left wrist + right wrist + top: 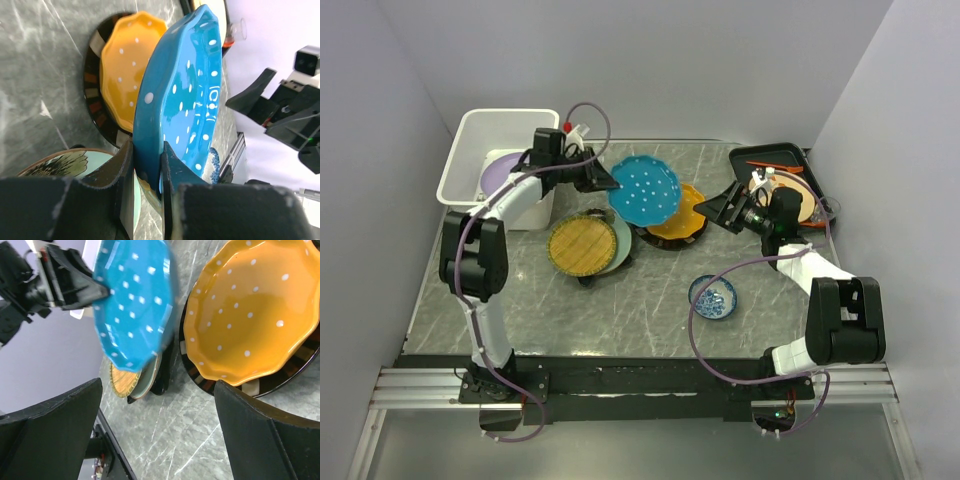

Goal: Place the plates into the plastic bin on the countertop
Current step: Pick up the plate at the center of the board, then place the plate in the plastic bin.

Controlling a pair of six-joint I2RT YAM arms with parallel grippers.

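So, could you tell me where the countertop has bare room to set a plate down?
Free: the near countertop strip in front of the yellow woven plate, left of the blue-and-white dish. Crowded: around the orange dotted plate and the black tray.

top: high behind my bases, looking down over whole grey marble-look countertop (650, 320) | both wrists: close, low, facing each other | shared: white-dotted teal scalloped plate (645, 190)
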